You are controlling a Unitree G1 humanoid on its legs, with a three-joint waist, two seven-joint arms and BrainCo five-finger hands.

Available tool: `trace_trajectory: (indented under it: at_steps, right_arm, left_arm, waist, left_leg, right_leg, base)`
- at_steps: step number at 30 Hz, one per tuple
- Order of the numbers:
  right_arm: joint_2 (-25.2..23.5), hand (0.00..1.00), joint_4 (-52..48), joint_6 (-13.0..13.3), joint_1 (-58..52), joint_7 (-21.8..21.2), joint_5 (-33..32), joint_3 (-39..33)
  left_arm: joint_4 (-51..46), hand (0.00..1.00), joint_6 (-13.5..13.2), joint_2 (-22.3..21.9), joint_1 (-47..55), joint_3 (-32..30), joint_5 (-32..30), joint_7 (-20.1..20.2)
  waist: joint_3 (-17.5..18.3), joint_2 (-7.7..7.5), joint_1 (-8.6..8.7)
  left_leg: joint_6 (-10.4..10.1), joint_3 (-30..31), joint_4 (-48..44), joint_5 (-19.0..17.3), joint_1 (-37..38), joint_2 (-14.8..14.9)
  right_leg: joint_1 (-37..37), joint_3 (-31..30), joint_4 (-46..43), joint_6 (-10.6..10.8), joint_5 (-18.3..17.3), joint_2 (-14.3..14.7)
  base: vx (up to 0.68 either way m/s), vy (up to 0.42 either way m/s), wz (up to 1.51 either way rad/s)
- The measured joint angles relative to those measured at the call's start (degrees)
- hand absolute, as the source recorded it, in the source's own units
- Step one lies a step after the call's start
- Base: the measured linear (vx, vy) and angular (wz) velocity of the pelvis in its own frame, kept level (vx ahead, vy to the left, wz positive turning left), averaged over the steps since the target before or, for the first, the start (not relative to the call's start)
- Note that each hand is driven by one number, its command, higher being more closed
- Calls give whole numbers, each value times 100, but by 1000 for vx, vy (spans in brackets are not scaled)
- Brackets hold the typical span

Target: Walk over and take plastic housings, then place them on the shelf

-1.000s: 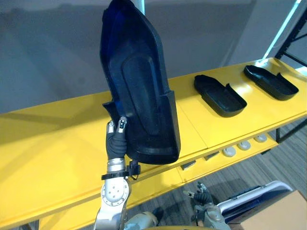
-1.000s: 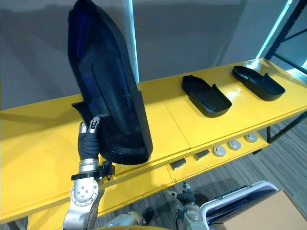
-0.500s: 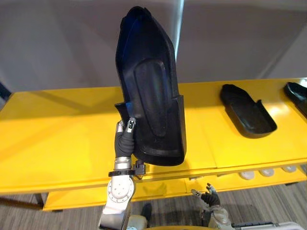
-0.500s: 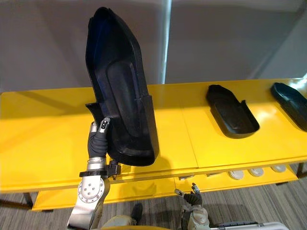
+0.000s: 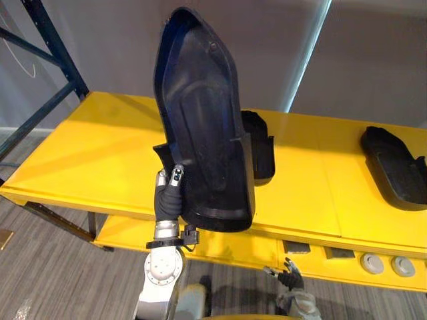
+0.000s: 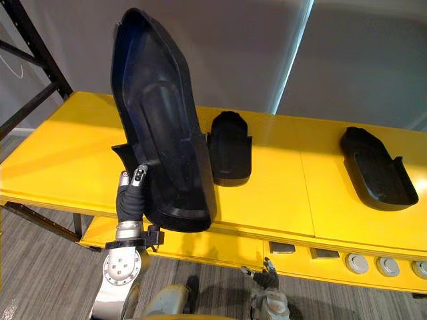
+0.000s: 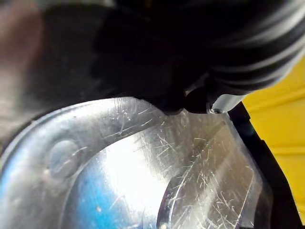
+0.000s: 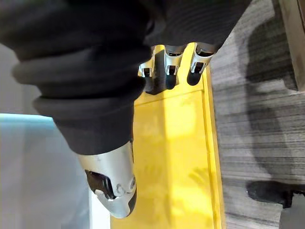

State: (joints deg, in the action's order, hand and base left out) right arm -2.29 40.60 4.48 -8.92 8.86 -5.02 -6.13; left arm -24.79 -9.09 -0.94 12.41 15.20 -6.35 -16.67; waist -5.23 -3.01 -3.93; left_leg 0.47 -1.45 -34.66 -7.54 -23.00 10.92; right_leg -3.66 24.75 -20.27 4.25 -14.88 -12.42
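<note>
Two hands are in view. Nearest, the right hand (image 5: pixel 288 274) hangs low over the grey carpet floor (image 5: pixel 53 267), in front of the shelf's edge; its fingers (image 8: pixel 167 67) are loosely extended and hold nothing. The left hand (image 5: pixel 168 197) is raised ahead of the body and clamped on the lower part of the held housing's left side edge, thumb pressed to its hollow inner face. This large black plastic shell stands almost upright, narrow end up, hollow side toward the camera, its lower end over the front edge of the yellow shelf (image 5: pixel 100 153) and clear of it. Beneath that front edge, a lower tier (image 5: pixel 133 233) carries small dark blocks (image 6: pixel 283 247) and round pale discs (image 6: pixel 357 263). On the shelf top, the second housing (image 6: pixel 229 150) lies flat, hollow side up, just behind the held one. The third housing (image 6: pixel 373 170) lies well apart, toward the shelf's right end. Beyond, at far left, a dark blue rack frame (image 5: pixel 57 47) stands against the grey wall (image 5: pixel 113 47)
</note>
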Motion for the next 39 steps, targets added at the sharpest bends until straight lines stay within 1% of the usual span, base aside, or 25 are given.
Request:
trace_trajectory:
  at_steps: [1,2,3,4,5,6,7,8,9,10,11,12,13,14,15,16,17,19,21,25,30,35,37,38,39]
  right_arm:
    - [14,0,-62,-2,-62,4,1,-7]
    - [24,0,-117,-3,-109,9,3,-16]
    - [40,0,-165,-5,-166,46,18,-74]
    - [-6,0,-135,-34,-156,77,19,-88]
    - [5,0,-134,-79,-181,93,44,-64]
    - [-5,0,-128,-124,-149,83,102,16]
    - [-24,0,-138,-129,-125,85,118,35]
    - [-38,0,-143,-129,-95,85,122,33]
    - [2,0,-141,-130,-90,82,122,35]
    - [2,0,-139,-129,-99,36,118,34]
    - [-13,0,-132,-124,-100,-34,117,36]
    - [-50,0,-126,-104,-97,-37,117,37]
    - [-53,0,-79,-60,-102,-36,117,45]
    - [-51,0,5,-44,-119,-37,117,52]
    - [-50,0,35,-39,-116,-37,115,51]
    - [-50,0,115,-36,-117,-39,113,62]
    - [-37,0,185,-39,-125,-38,112,85]
    - [-42,0,366,-55,-178,-37,107,91]
    - [-40,0,362,-64,-156,-31,105,102]
    - [-41,0,343,-46,-147,-30,92,173]
    - [-40,0,305,-35,-92,-25,38,247]
    - [-39,0,305,-36,-126,-28,42,251]
    - [-36,0,305,-36,-162,-33,56,252]
    - [-35,0,305,-36,-163,-38,62,251]
    - [-33,0,306,-38,-189,-48,67,253]
  left_arm:
    - [-2,100,-7,4,-4,39,9,-2]
    - [-3,100,-25,2,-4,72,14,0]
    - [45,100,-30,-13,-39,279,28,17]
    - [89,100,-28,16,-105,339,35,30]
    - [156,100,-28,81,-163,442,38,47]
    - [281,100,-22,139,-235,429,50,40]
    - [296,100,3,168,-233,408,52,28]
    - [296,100,42,230,-212,394,53,22]
    - [297,100,46,236,-212,387,51,29]
    - [298,100,50,234,-206,377,51,48]
    - [296,100,45,228,-199,351,51,52]
    - [295,100,42,221,-201,330,50,62]
    - [294,100,34,218,-195,308,51,78]
    - [294,100,13,190,-193,311,48,98]
    - [295,100,12,158,-194,314,47,121]
    - [295,100,10,89,-195,329,33,163]
    - [333,100,9,47,-197,377,-8,171]
    - [447,100,10,38,-198,453,-113,185]
    - [496,100,14,43,-200,438,-132,218]
    - [506,100,13,54,-201,367,-162,249]
    - [504,100,10,117,-200,201,-173,281]
    - [504,100,11,119,-201,182,-318,297]
    - [504,100,29,132,-210,-29,-351,295]
    - [504,100,55,143,-232,-103,-359,290]
    - [505,100,120,174,-272,-278,-418,277]
  waist:
    - [37,50,-7]
    - [67,89,-15]
    - [158,193,25]
    - [165,138,33]
    - [167,35,0]
    - [170,4,-36]
    - [176,-6,-29]
    - [208,-54,-13]
    - [199,-41,-9]
    - [225,-86,-10]
    - [274,-150,-14]
    - [286,-166,-10]
    - [336,-239,-17]
    - [377,-307,-17]
    - [380,-310,-15]
    - [375,-287,-7]
    - [361,-240,53]
    - [393,-148,150]
    - [358,-78,145]
    - [382,-80,140]
    - [396,-92,165]
    - [405,-100,203]
    - [416,-94,203]
    - [419,-92,219]
    - [430,-85,305]
  left_leg:
    - [-67,69,-6,-19,36,195]
    - [-145,164,-5,-14,94,360]
    - [-1015,309,68,-455,202,399]
    - [-897,252,-119,-542,137,257]
    - [-751,99,-291,-708,81,105]
    - [-545,-56,-517,-881,-7,0]
    - [-442,-132,-570,-940,-18,-52]
    - [-290,-237,-543,-1015,22,-204]
    - [-240,-294,-481,-1045,66,-251]
    - [-163,-345,-235,-1009,237,-399]
    - [-61,-393,99,-920,481,-524]
    - [-41,-397,285,-858,600,-583]
    - [-24,-407,686,-727,827,-745]
    - [-9,-407,1046,-575,1008,-957]
    - [2,-405,1159,-491,1069,-1040]
    - [76,-390,1285,-344,1125,-1200]
    - [108,-275,1272,-323,1122,-1328]
    - [208,-32,1254,-261,1066,-1428]
    - [326,57,1245,-181,1035,-1442]
    - [294,180,1246,-159,1070,-1379]
    - [250,-43,1249,-173,873,-1039]
    - [209,-271,1216,-191,837,-830]
    - [164,-330,1217,-221,860,-786]
    - [156,-332,1217,-227,863,-784]
    - [148,-336,1218,-236,866,-774]
  right_leg:
    - [-3,-31,1,47,13,-21]
    - [-13,-97,-1,153,13,-65]
    - [9,-302,-13,498,63,-335]
    - [42,-369,6,546,103,-506]
    - [121,-491,107,476,224,-675]
    - [98,-587,290,132,473,-736]
    - [104,-600,374,-31,672,-783]
    - [108,-619,500,-100,1053,-870]
    - [113,-623,435,73,981,-861]
    - [152,-732,205,391,702,-689]
    - [151,-951,-27,460,404,-309]
    - [138,-1055,-111,477,270,-110]
    - [167,-1255,-156,431,66,331]
    - [232,-1440,-120,217,-63,662]
    - [263,-1554,-79,72,-134,803]
    - [319,-1737,69,-137,-231,1017]
    - [284,-1737,178,-336,-274,1061]
    - [175,-1639,374,-355,-180,1067]
    - [113,-1590,491,-382,-74,1122]
    - [-28,-1572,630,-494,38,1247]
    - [3,-1800,983,-605,309,1511]
    - [12,-1968,1142,-611,432,1632]
    - [18,-2086,1148,-572,457,1655]
    - [18,-2100,1148,-572,458,1657]
    - [21,-2151,1147,-558,470,1668]
  base:
    - [-9,309,-35]
    - [32,533,-39]
    - [87,692,-33]
    - [88,708,-38]
    - [62,558,-37]
    - [23,413,-41]
    - [19,517,-35]
    - [0,422,-16]
    - [3,543,-7]
    - [21,375,5]
    - [43,364,10]
    - [42,227,11]
    - [34,242,11]
    - [18,178,10]
    - [4,136,13]
    - [-11,98,36]
    - [-10,85,52]
    - [11,61,70]
    - [8,13,39]
    - [-24,-75,15]
    - [-69,-89,-26]
    - [-31,-56,-22]
    - [3,-5,-25]
    - [9,6,-17]
    - [12,9,-8]
